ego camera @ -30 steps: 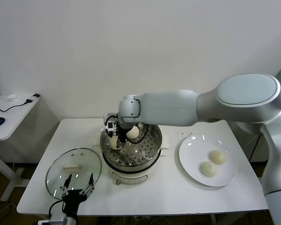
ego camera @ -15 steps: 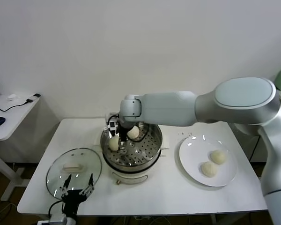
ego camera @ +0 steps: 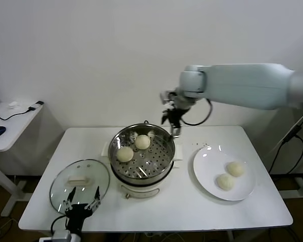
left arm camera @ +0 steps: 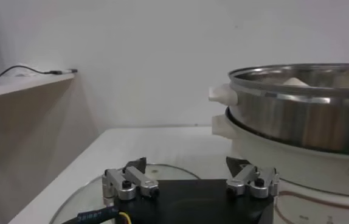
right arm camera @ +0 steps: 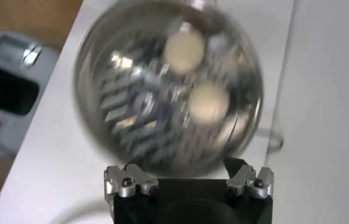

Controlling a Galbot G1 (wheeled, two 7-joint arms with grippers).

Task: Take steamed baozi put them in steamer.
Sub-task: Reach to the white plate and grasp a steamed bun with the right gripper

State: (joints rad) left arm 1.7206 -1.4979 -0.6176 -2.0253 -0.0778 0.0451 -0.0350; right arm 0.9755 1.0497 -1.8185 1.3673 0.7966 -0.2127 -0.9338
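Right gripper [ego camera: 172, 122] above steamer [ego camera: 164, 151] far rim, jaws apart, empty. Two baozi [ego camera: 124, 154] inside (two more on plate [ego camera: 207, 166]). Left gripper [ego camera: 82, 197] parked over glass lid [ego camera: 60, 184], jaws apart.

The left gripper [left arm camera: 190, 182] is held open and empty just above the glass lid [left arm camera: 86, 201]. The steamer [left arm camera: 302, 125] is seen close beside it on the white table [left arm camera: 156, 146].

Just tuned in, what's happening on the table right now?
Two baozi lie in the steamer; two more wait on the white plate. The right gripper hangs open and empty above the steamer's far rim. The left gripper is parked open over the glass lid.
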